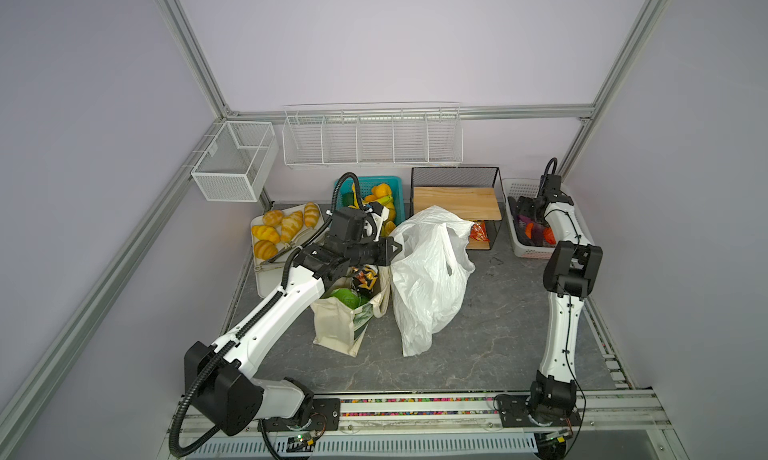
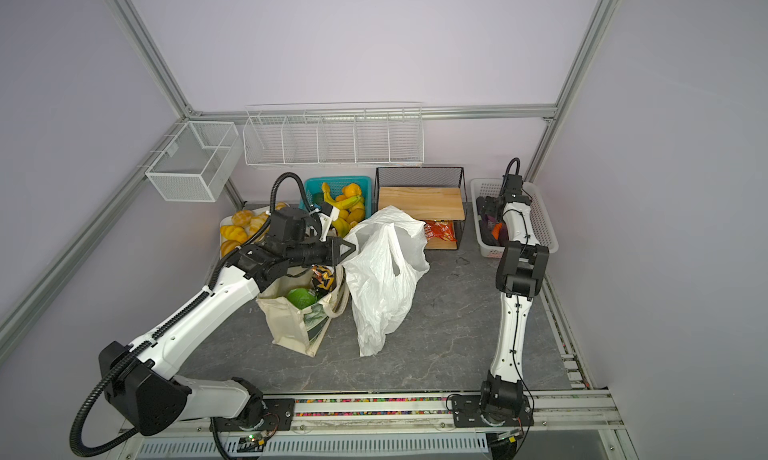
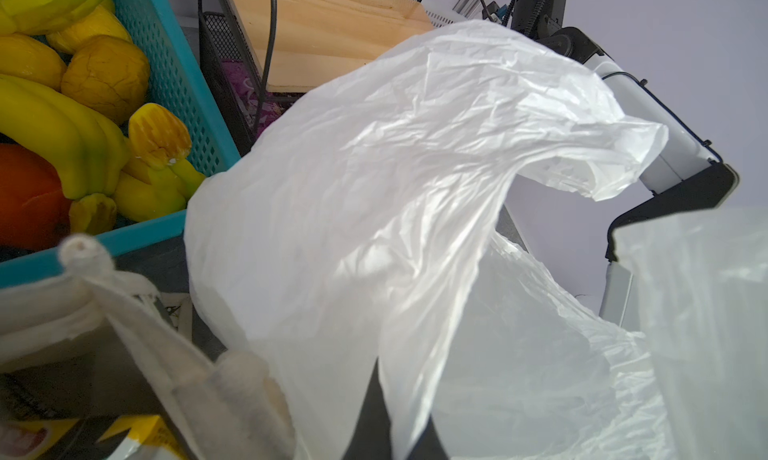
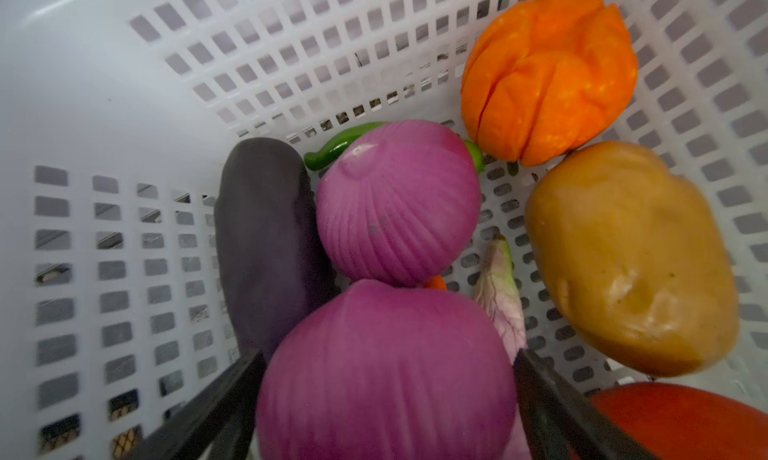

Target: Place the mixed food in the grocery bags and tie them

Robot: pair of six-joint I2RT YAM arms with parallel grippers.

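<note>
Onion (image 4: 386, 399) lies within spread right claw (image 4: 388, 354); left claw (image 1: 397, 249) pinches plastic bag (image 1: 428, 287).

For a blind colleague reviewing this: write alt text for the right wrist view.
The right pincer, fingers spread wide, straddles a purple onion inside a white perforated basket. Beside it lie a second onion, a dark eggplant, a lobed orange vegetable, a potato and a green chili.

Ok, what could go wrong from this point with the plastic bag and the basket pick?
1. The left claw is shut on just a thin fold of the plastic bag; the film could slip or tear, and its mouth looks collapsed.
2. The right claw stands open astride a round purple onion, packed against another onion and an eggplant; closing might squirt it out.
</note>
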